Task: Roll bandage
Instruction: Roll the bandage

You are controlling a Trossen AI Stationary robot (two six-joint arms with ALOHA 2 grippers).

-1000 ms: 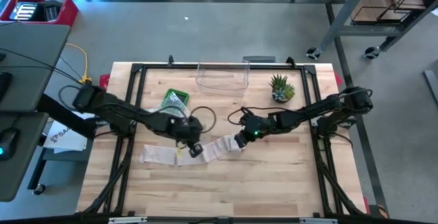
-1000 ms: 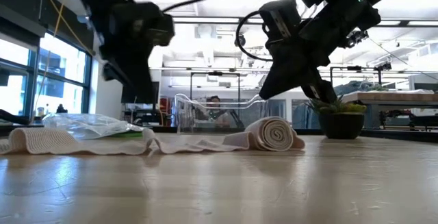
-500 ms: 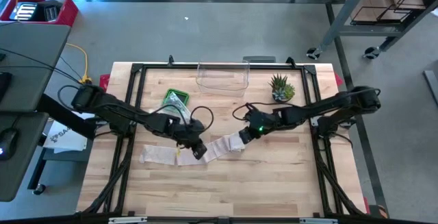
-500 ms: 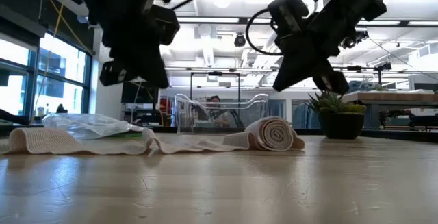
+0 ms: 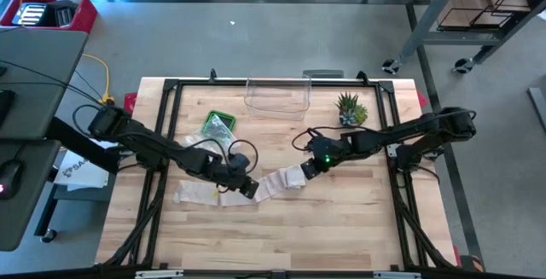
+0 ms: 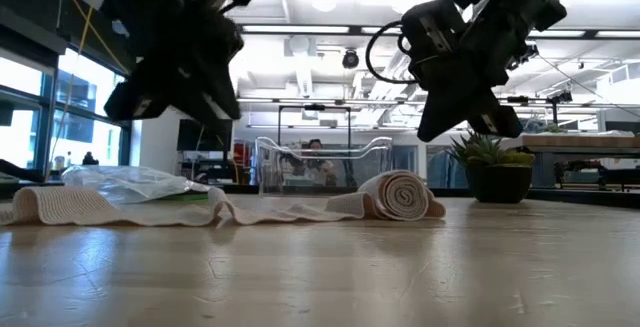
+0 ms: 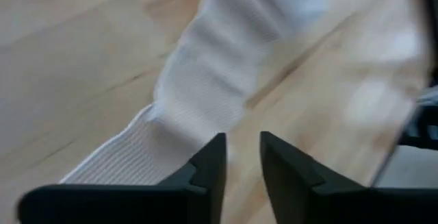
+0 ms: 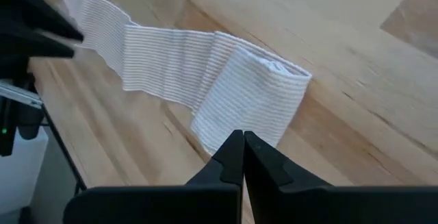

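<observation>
A white elastic bandage lies on the wooden table. Its rolled end rests on its side toward the right, and the loose strip trails flat toward the left. My left gripper hovers over the strip just left of the roll, its fingers a little apart with nothing between them. My right gripper is shut and hangs just above the roll, clear of it in the low view.
A clear plastic bin stands at the far edge, with a small potted plant to its right. A green tray with a plastic bag sits far left of centre. Black frame rails run along the table's sides. Bare wood lies toward the near edge.
My right gripper has shifted a little to the right at about the same height, still shut. My left gripper has rolled about its own axis above the strip and shifted slightly. The bandage has stayed where it was.
</observation>
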